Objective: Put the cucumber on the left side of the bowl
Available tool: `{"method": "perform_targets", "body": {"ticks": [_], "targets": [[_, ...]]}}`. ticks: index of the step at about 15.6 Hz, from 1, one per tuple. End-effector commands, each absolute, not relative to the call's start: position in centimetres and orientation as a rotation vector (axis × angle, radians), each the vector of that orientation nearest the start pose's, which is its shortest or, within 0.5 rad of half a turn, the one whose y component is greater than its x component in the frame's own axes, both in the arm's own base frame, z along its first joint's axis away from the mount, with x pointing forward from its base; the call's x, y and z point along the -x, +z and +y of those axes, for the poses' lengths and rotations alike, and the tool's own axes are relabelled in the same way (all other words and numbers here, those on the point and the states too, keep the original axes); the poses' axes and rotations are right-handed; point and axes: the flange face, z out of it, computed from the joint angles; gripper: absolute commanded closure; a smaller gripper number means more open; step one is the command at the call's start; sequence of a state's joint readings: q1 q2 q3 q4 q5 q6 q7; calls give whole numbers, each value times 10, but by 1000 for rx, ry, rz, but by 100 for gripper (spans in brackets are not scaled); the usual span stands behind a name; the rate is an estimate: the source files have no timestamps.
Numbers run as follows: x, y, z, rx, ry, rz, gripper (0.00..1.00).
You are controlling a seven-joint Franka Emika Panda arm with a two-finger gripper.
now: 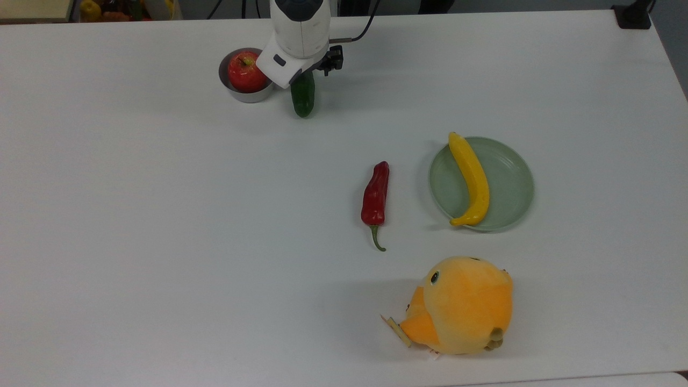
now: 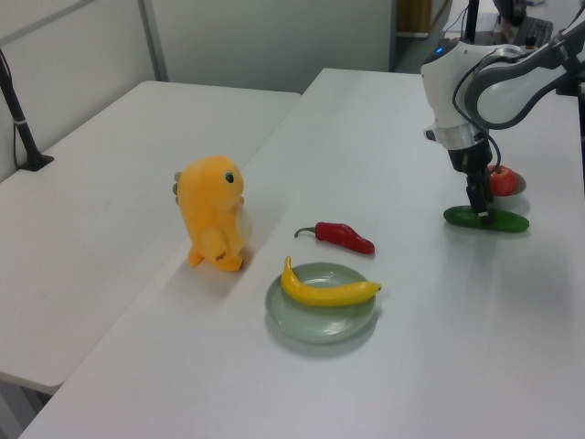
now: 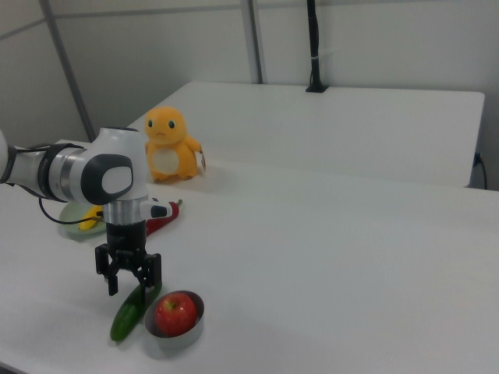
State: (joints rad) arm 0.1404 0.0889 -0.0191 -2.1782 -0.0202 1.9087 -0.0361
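The pincer [image 3: 132,284] is pointing straight down with its black fingers [image 3: 153,274] opening wide around the middle of the smooth dark green cucumber [image 3: 129,310], a rounded cylinder lying flat on the white desk [image 1: 161,215]. In the top view the cucumber [image 1: 302,97] is sitting just beside the right of the small round grey metal bowl [image 1: 236,91], which is holding a red apple [image 1: 246,71]. Wide bare desk is lying open on the top view's left. A red chili pepper [image 1: 375,196], a pale green plate [image 1: 510,188] carrying a yellow banana [image 1: 473,180], and an orange plush toy [image 1: 459,305] are sitting well apart.
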Motion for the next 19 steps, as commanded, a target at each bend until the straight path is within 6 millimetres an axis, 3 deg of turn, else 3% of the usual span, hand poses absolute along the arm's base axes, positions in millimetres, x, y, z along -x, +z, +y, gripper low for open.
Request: {"method": "perform_targets", "body": {"ticks": [1, 3, 10, 14, 19], "targets": [[-503, 350, 63, 3135, 487, -276, 8], [-514, 376, 65, 3148, 452, -221, 0], [-541, 499, 72, 3107, 357, -175, 0], [-537, 569, 59, 3085, 244, -135, 0], [-541, 587, 41, 3088, 155, -76, 0]]}}
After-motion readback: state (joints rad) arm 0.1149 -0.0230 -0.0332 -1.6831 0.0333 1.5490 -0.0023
